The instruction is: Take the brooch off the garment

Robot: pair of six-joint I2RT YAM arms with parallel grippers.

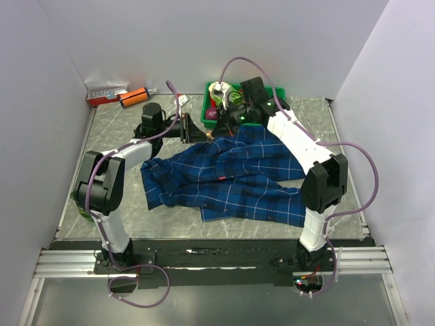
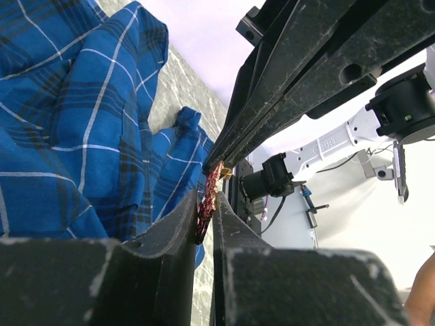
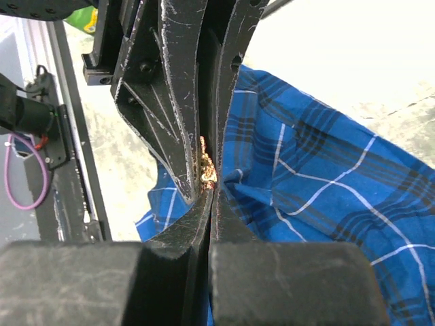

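The garment (image 1: pixel 231 180), a navy plaid shirt, lies spread across the middle of the table. Both grippers meet above its far edge. My left gripper (image 2: pixel 207 193) is shut on the brooch (image 2: pixel 208 195), a small pinkish-gold piece clamped edge-on between its fingers; the arm reaches in from the left (image 1: pixel 201 132). My right gripper (image 3: pixel 211 191) comes from the far right (image 1: pixel 219 128). Its jaws are pressed together at the end of the brooch (image 3: pixel 206 170), with the shirt well below them. The brooch is just a small gold speck in the top view.
A green bin (image 1: pixel 279 92) with small items stands at the back behind the right arm. An orange bottle (image 1: pixel 134 96) and a white-and-red box (image 1: pixel 105 94) lie at the back left. A small red tag (image 1: pixel 221 178) is on the shirt. White walls enclose the table.
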